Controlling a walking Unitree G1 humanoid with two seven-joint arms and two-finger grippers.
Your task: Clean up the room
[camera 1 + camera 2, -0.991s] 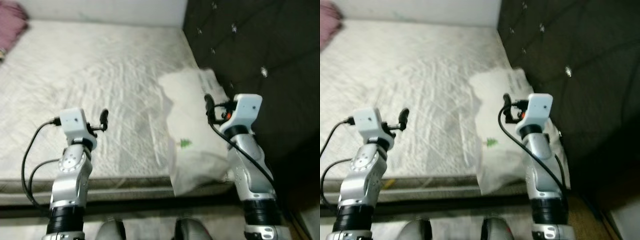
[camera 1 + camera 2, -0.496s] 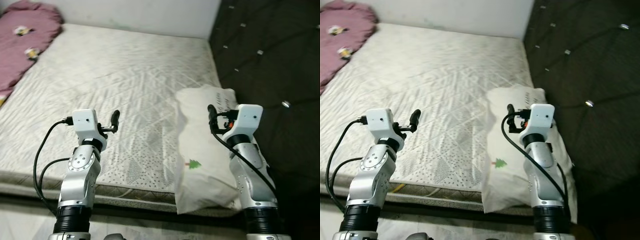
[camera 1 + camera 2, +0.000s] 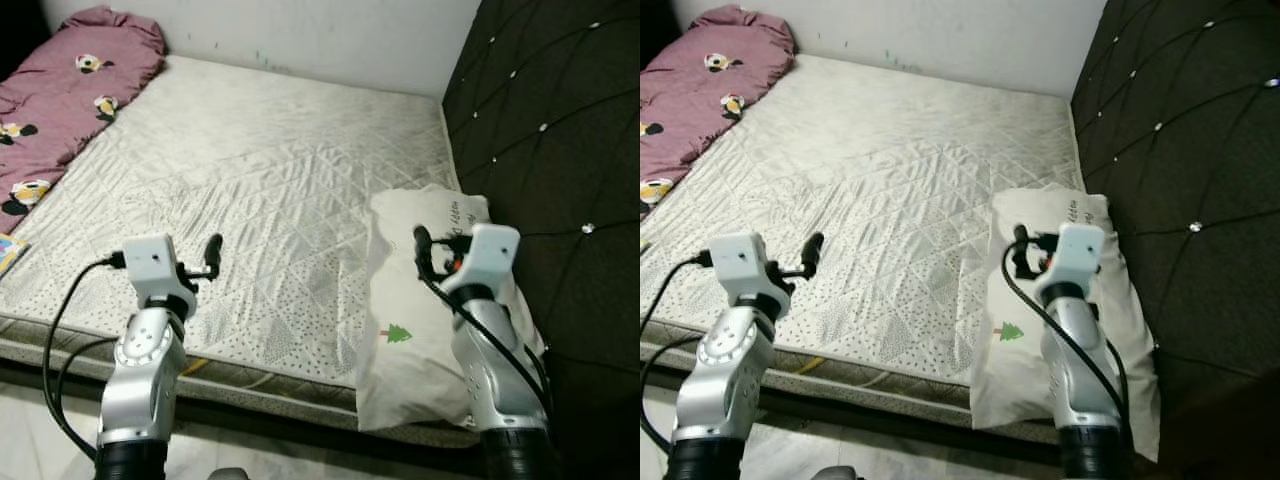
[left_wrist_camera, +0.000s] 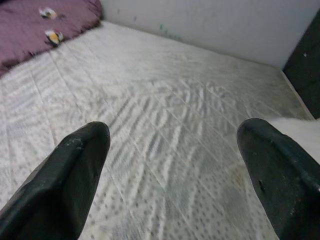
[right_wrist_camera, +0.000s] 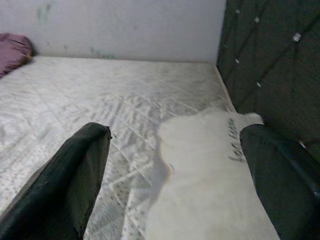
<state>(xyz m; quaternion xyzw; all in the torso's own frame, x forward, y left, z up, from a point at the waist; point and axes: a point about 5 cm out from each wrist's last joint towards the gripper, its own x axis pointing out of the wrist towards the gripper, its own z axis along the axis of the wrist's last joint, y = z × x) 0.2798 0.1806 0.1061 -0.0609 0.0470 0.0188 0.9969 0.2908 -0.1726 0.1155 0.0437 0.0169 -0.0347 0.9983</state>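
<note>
- Widening since a second ago, the head camera's outlook is now taking in more of the mattress (image 3: 270,190) and the maroon blanket (image 3: 70,95) along its far left edge; the whole picture has shifted, so it is the robot's viewpoint that is changing, while the bedding itself is lying as it did.
- Both arms are being carried forward at about the same height over the bed's near edge, seemingly a ready posture for reaching rather than a grasp in progress.
- Left gripper (image 4: 170,170) is hanging released over bare quilted mattress, its two black fingers (image 4: 65,175) spread wide with nothing between them.
- Right gripper (image 5: 175,170) is likewise spread and empty, poised over the white pillow (image 3: 420,300), which is lying lengthwise just beside the dark tufted headboard (image 3: 560,150) with its near end overhanging the mattress edge.
- Pillow and rumpled blanket are looking like the likeliest things to tidy; the pillow is closest to the right arm, probably the next target.
- White wall (image 3: 320,35) is closing off the far side of the bed.
</note>
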